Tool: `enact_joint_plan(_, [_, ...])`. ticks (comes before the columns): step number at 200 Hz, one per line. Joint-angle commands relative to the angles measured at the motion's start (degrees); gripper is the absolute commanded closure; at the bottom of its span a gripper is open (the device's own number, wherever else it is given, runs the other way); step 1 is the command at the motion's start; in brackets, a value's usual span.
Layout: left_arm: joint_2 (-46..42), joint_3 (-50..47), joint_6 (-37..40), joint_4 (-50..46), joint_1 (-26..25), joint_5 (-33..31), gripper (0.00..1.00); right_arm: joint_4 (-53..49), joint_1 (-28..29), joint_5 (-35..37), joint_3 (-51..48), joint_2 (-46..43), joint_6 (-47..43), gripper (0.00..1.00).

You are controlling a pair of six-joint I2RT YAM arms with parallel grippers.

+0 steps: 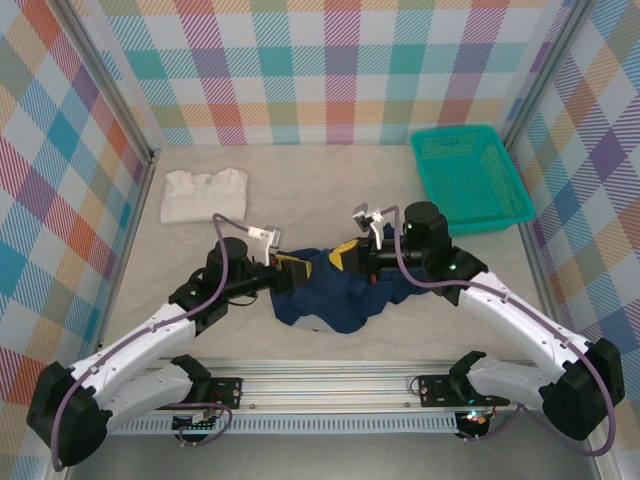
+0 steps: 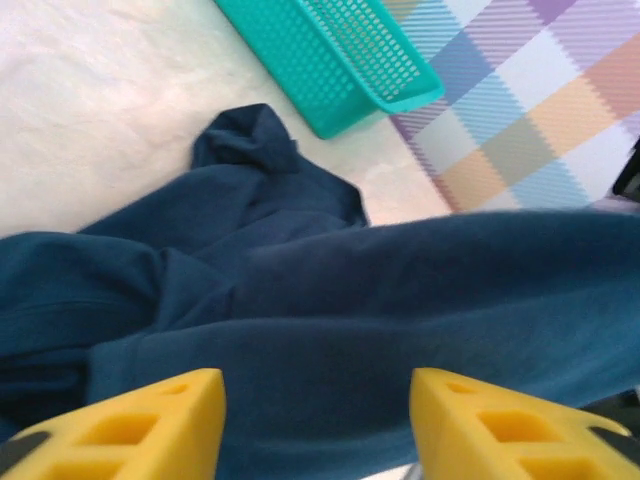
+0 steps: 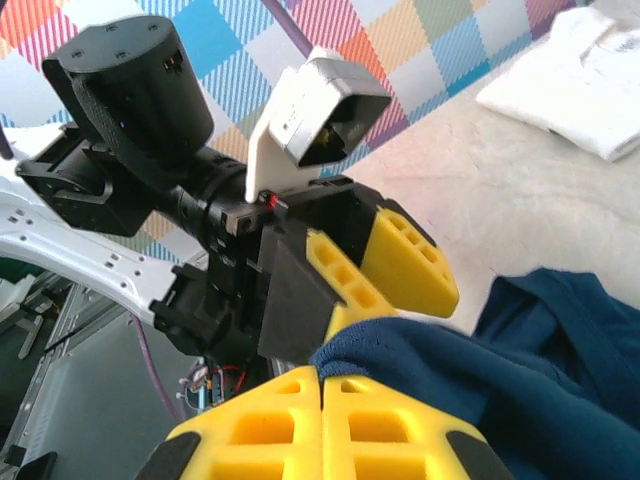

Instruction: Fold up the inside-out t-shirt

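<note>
The inside-out t-shirt (image 1: 330, 292) is a dark navy bunch of cloth on the table between the two arms. My left gripper (image 1: 291, 268) is at its left edge, and its yellow fingers (image 2: 160, 425) stand apart and open with navy cloth (image 2: 330, 330) spread just ahead of them. My right gripper (image 1: 346, 255) is at the shirt's upper edge. Its yellow fingers (image 3: 400, 430) are pressed together, with a rolled hem of the t-shirt (image 3: 400, 345) pinched at their tips. The left gripper's fingers (image 3: 405, 260) show close behind that hem.
A folded white shirt (image 1: 203, 193) lies at the back left, also seen as the white shirt (image 3: 575, 80). A teal mesh basket (image 1: 470, 178) stands at the back right, and the basket (image 2: 330, 60) lies beyond the cloth. Checked walls enclose the table.
</note>
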Motion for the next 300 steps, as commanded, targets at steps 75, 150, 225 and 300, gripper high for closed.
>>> enact_joint_plan(75, [-1.53,4.77,13.64,-0.65,-5.61,2.48,0.25,0.85,1.82,0.01,4.56,4.93,6.71,1.00])
enact_joint_plan(150, [2.23,-5.15,7.18,2.48,-6.12,-2.04,0.99,-5.20,1.73,7.07,-1.49,0.66,4.34,0.64])
enact_joint_plan(225, [-5.93,-21.91,-4.81,1.03,-6.16,-7.77,0.86,-13.78,7.48,27.59,1.48,17.06,10.93,0.60])
enact_joint_plan(300, [-18.89,-14.47,-3.50,-16.51,-6.18,-17.08,0.33,-18.16,12.52,34.04,2.74,25.69,10.73,0.55])
